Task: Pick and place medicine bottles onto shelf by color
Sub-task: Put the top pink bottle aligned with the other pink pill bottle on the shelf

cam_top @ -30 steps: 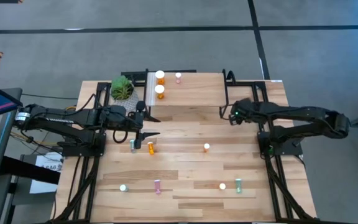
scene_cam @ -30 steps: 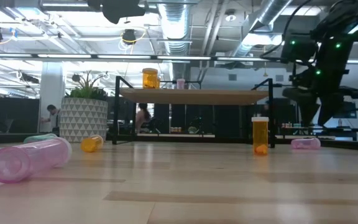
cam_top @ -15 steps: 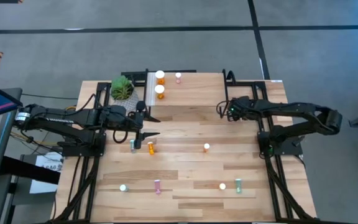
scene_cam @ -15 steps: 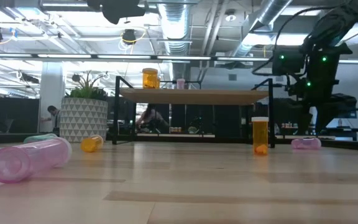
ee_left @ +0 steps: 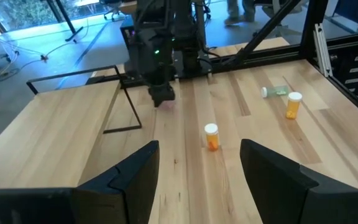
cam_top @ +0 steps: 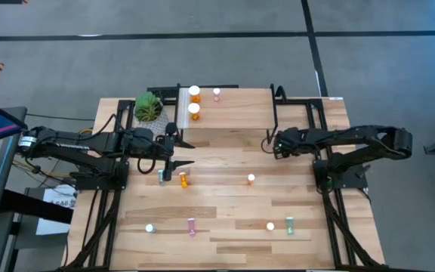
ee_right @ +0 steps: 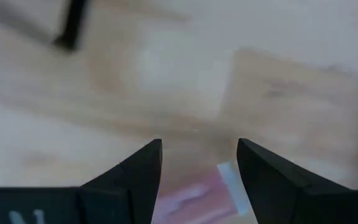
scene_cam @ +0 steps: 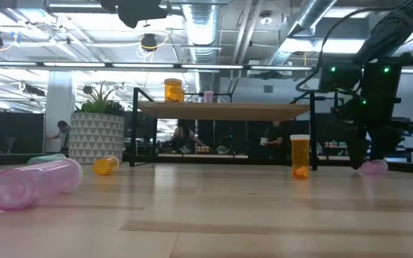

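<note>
Wooden table point(cam_top: 225, 211) holds a lying pink bottle point(ee_right: 201, 193), white-capped, between the right gripper's point(ee_right: 197, 165) spread fingers.

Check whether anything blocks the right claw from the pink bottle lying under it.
Nothing visible does. The right claw hangs open directly over the small pink medicine bottle with a white cap, which lies on its side on the light plank tabletop, between the two dark fingers.

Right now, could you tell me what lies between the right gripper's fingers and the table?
A pink bottle lying on its side sits in the gap of the open right gripper, as the right wrist view shows; the low view shows it on the table.
</note>
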Robot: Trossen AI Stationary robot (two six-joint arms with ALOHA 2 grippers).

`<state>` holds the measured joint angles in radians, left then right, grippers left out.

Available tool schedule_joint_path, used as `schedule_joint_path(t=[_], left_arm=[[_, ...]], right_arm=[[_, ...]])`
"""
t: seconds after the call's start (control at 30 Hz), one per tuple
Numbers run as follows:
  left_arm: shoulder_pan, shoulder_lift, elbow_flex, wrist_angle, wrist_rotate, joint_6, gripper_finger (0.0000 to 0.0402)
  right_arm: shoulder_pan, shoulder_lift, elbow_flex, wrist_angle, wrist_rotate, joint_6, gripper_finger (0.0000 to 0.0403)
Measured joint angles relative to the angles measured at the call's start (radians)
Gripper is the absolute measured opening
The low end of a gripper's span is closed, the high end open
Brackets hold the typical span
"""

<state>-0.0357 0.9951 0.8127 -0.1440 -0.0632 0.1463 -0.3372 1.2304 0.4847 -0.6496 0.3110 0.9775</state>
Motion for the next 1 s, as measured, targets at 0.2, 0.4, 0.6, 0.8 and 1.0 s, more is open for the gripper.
schedule_joint_path(t=[0.2, 0.4, 0.6, 0.8, 1.0], left_arm=[[0.000, 0.000, 0.000, 0.006, 0.000, -0.007, 0.0212], [0.000, 0.000, 0.000, 0.007, 0.000, -0.008, 0.0212], [0.000, 0.000, 0.000, 0.008, 0.000, -0.008, 0.0212], [0.000, 0.000, 0.000, 0.031, 0.000, -0.014, 0.0212], [0.000, 0.000, 0.000, 0.035, 0.000, -0.016, 0.0212]], right_arm=[[0.146, -0.058, 0.000, -0.004, -0.048, 0.120, 0.0230], [0.252, -0.146, 0.000, -0.020, -0.047, 0.210, 0.0230], [0.342, -0.231, 0.000, -0.020, -0.047, 0.176, 0.0230], [0.373, -0.264, 0.001, -0.094, -0.015, 0.428, 0.0230], [0.375, -0.237, 0.002, -0.103, 0.032, 0.520, 0.0221]])
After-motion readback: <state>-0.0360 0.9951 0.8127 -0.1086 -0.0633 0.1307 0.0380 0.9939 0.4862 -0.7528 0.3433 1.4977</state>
